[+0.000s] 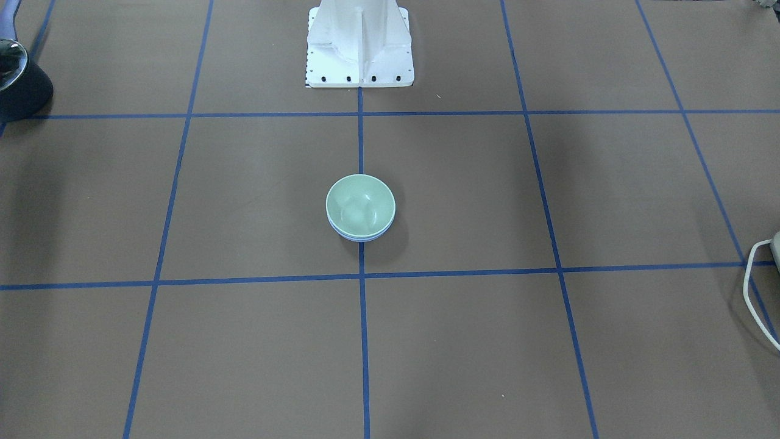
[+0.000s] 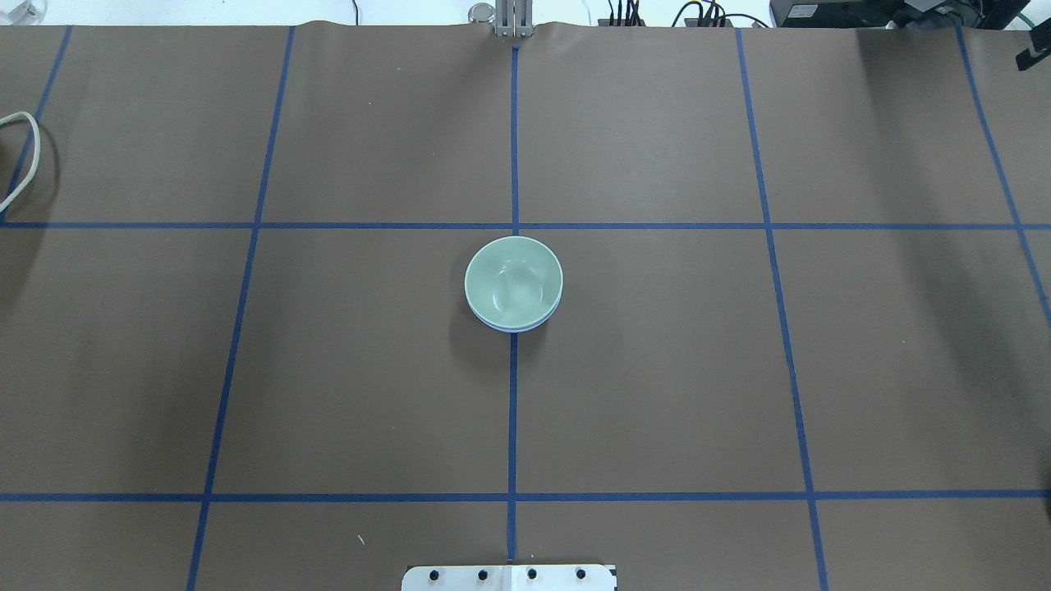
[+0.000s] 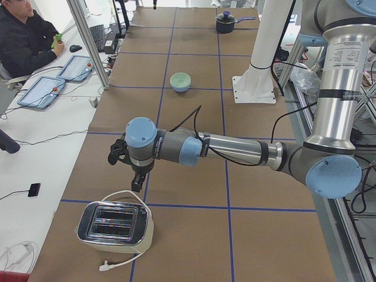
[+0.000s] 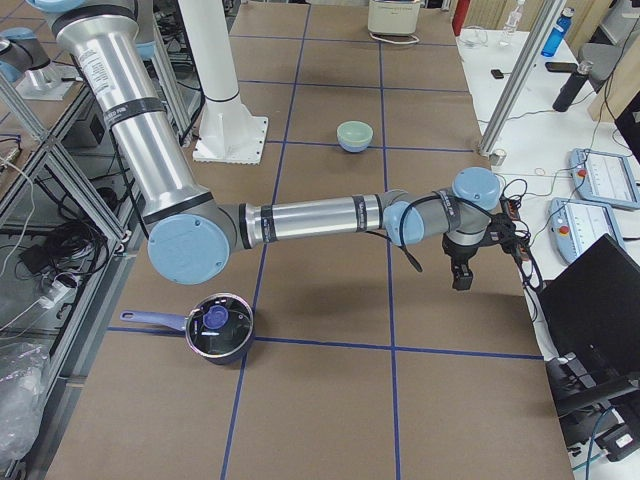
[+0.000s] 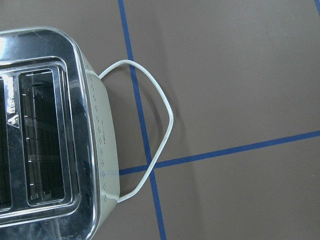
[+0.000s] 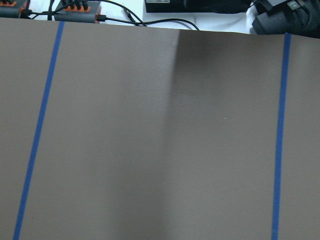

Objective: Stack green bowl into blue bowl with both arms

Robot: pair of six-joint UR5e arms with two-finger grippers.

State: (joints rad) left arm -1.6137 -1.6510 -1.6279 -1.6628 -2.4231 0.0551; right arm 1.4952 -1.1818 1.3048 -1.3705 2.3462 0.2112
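Note:
The green bowl (image 1: 360, 204) sits nested inside the blue bowl (image 1: 361, 238) at the table's middle, on the centre tape line. Only a thin blue rim shows under the green bowl (image 2: 513, 281) in the overhead view (image 2: 515, 328). The stack also shows far off in the side views (image 3: 180, 80) (image 4: 354, 133). My left gripper (image 3: 136, 183) hangs above the toaster, far from the bowls. My right gripper (image 4: 460, 277) hangs over the table's other end. Both show only in the side views, and both are open.
A chrome toaster (image 5: 45, 130) with a white cord (image 5: 160, 100) stands under the left wrist. A dark lidded pot (image 4: 218, 326) stands at the right end. The white pedestal (image 1: 359, 42) stands behind the bowls. An operator (image 3: 23, 35) sits at the side desk.

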